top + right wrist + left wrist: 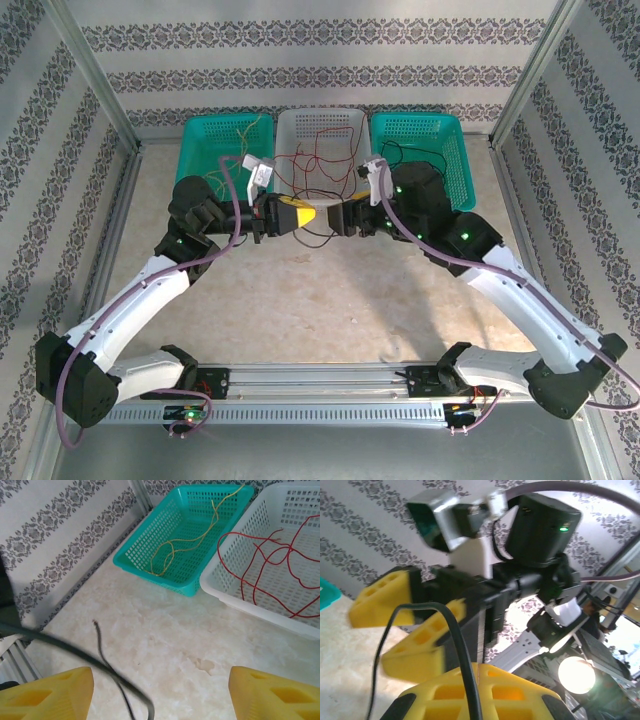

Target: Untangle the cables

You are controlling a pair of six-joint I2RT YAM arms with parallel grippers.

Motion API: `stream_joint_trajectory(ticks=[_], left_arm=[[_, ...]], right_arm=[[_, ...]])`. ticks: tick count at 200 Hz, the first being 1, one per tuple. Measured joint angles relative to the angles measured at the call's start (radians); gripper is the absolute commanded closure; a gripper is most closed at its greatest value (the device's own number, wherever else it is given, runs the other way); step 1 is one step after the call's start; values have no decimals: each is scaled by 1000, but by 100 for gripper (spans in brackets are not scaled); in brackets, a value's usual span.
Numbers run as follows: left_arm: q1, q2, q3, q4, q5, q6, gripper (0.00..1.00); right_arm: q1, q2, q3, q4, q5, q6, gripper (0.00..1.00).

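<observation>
My left gripper hovers in front of the white basket with its yellow fingers shut. In the left wrist view a black cable arcs over and runs down along the seam of the shut left gripper. My right gripper faces it closely and is open, the black cable between the fingers of the right gripper. The black cable crosses just inside its left finger and hangs in a loop below both grippers. Red cables lie in the white basket, a yellow cable in the left teal basket.
Three baskets stand in a row at the back of the table: teal, white, teal. The right teal one holds a black cable. Metal frame posts and patterned walls close in the sides and back.
</observation>
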Motion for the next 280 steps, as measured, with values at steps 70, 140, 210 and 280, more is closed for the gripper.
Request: stream_joint_trajectory(ticks=[70, 140, 210, 280], left_arm=[[10, 0, 1, 63, 20, -49, 100], [37, -30, -3, -185, -153, 129, 27], [37, -190, -96, -394, -577, 288, 15], [37, -336, -237, -507, -814, 307, 15]], right_arm=[[-2, 41, -2, 50, -1, -19, 84], [-128, -16, 9, 3, 108, -14, 99], [-502, 292, 360, -218, 180, 90, 98], [-618, 813, 811, -429, 223, 148, 68]])
